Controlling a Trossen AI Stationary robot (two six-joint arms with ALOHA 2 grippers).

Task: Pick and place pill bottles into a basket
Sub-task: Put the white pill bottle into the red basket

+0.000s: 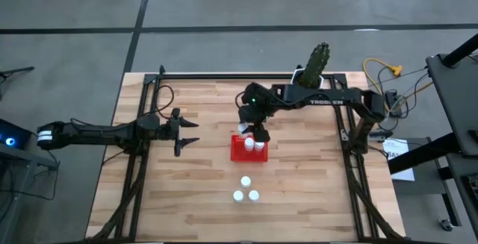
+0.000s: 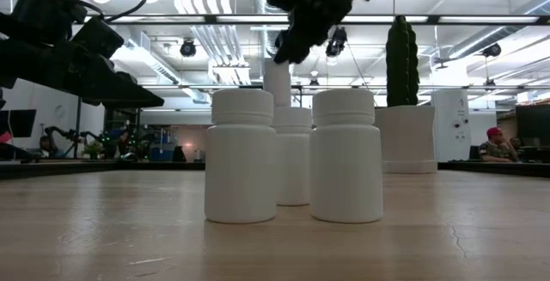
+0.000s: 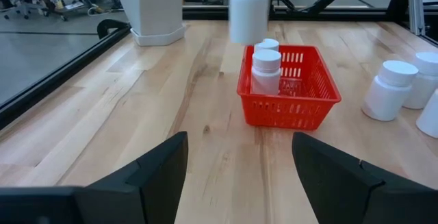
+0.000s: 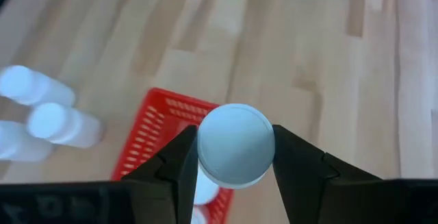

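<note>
We count two bottles (image 3: 266, 72) in the basket (image 3: 288, 107), a third clamped in our right hand (image 4: 235, 145) above it, three (image 1: 246, 192) on the tabletop nearby, left hand (image 1: 187, 132) apart, idle.

Cactus (image 1: 317, 62) in white pot (image 3: 150, 8), seemingly hexagonal.

Bright, even overhead light
You see ceiling lights (image 2: 185, 49) glaring in the low view; foreground table (image 2: 275, 247) grain blurs.
</note>
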